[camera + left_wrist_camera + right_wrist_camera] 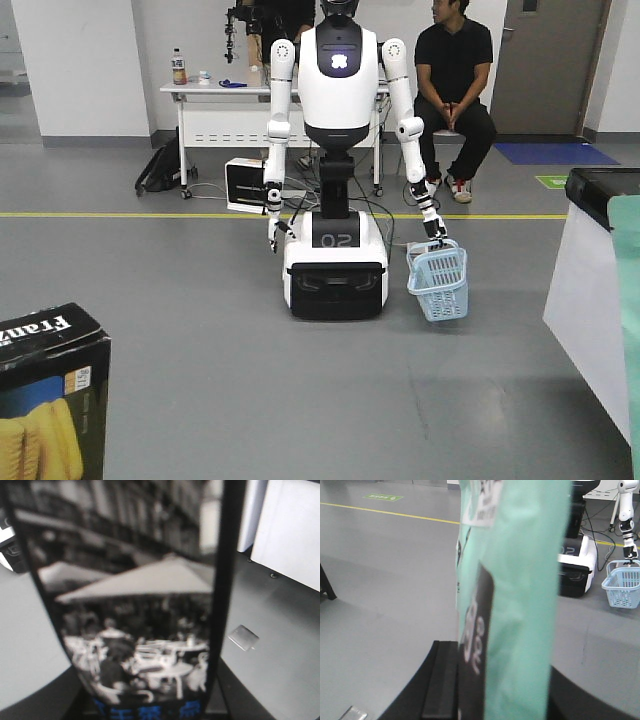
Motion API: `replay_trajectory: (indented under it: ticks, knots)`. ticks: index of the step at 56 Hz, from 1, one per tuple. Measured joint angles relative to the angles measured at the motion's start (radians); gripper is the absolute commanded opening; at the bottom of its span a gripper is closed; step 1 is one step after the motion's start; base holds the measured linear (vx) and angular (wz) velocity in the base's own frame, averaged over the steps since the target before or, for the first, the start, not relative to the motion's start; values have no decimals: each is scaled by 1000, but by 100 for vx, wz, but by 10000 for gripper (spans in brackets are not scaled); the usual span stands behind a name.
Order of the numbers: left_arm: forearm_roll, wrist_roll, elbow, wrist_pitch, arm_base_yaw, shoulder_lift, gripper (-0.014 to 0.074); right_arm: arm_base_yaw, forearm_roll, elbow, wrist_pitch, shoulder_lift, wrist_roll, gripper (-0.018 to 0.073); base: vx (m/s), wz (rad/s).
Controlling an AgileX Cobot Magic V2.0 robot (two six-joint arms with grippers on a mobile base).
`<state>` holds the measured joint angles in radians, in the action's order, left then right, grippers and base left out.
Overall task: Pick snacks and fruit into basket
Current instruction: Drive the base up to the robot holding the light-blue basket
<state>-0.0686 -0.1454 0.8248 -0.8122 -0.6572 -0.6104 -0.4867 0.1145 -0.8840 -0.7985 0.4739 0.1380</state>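
The left tool (145, 711) is mostly hidden. Only dark edges show low in the left wrist view, hard against the box (135, 605) that fills that picture. In the front view the box (45, 400) hangs at the lower left with bare floor (300, 400) behind it, so I judge the tool pressed onto it and carrying it.

The right tool (505, 697) shows a dark finger (440, 680) flat against one side of the teal pouch (515, 580) and more dark on the other side. It looks pinched on the pouch, which stands upright in the grip. The front view shows the pouch (628, 300) at the far right edge.

The basket (437, 290) is well apart, across the floor. It dangles from one hand of a white robot (338, 70) facing this one, and I cannot tell from here whether it holds anything.

So both snacks seem picked up, but neither is in the basket. What is left is closing the gap to it and dropping each one in. No fruit shows in any view, so that part looks untouched.
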Motion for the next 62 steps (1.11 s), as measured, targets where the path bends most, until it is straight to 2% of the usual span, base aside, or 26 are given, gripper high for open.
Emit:
replay_trajectory:
  ticks: [62]
  knots:
    - [0,0,0,0,0,0,-8,0,0,0,0,0,-2,-7,52,-1]
